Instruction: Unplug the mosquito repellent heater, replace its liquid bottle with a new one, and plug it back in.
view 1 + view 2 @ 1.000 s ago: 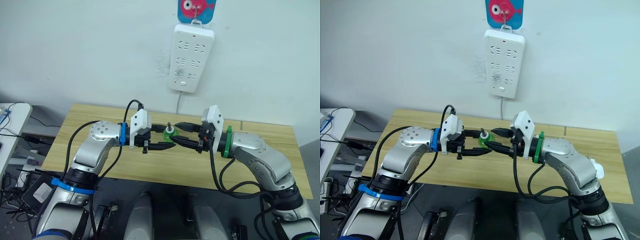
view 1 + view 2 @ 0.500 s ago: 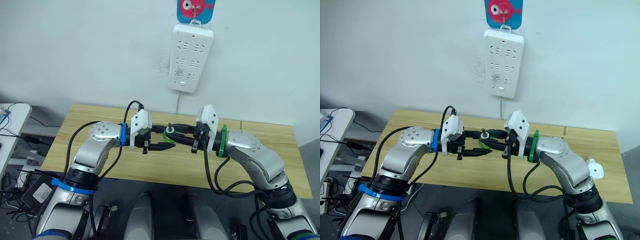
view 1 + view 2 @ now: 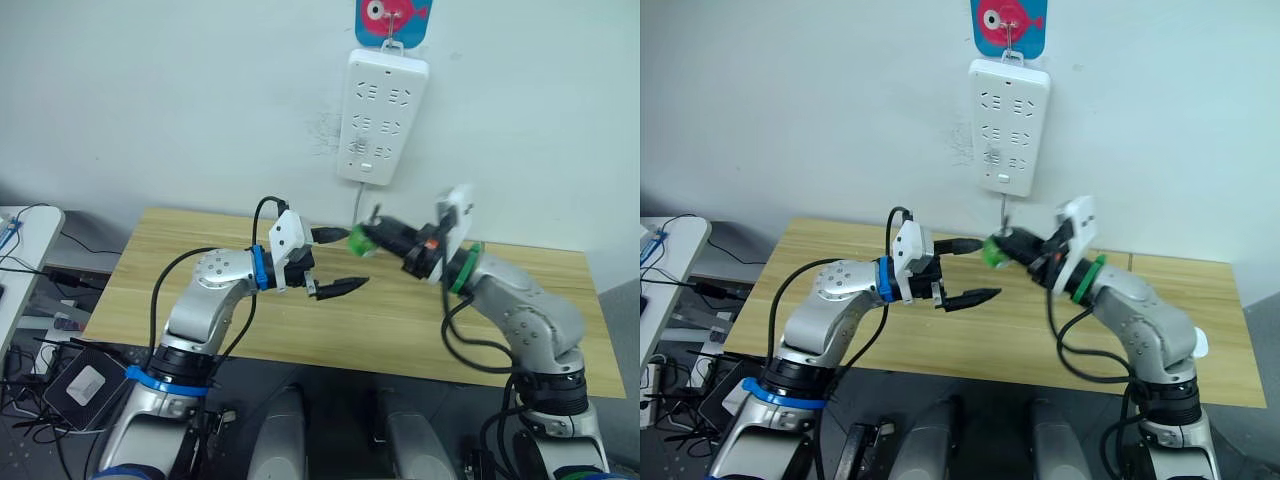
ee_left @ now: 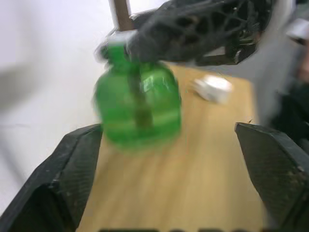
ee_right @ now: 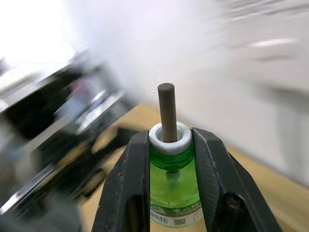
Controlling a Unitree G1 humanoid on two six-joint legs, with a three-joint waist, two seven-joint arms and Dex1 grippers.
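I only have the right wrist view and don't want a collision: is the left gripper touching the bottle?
Observer: No. The left gripper is open, and its fingers are apart from the bottle.
Operator: Where is the heater?
Observer: The heater lies on the table, on the right arm's side.
Operator: How high is the bottle?
Observer: It is in the air over the table's far edge, below the power strip on the wall.

The bottle (image 5: 174,191) is glossy clear green plastic; the table (image 3: 300,330) is matt pale wood; the power strip (image 3: 382,117) is smooth white plastic.
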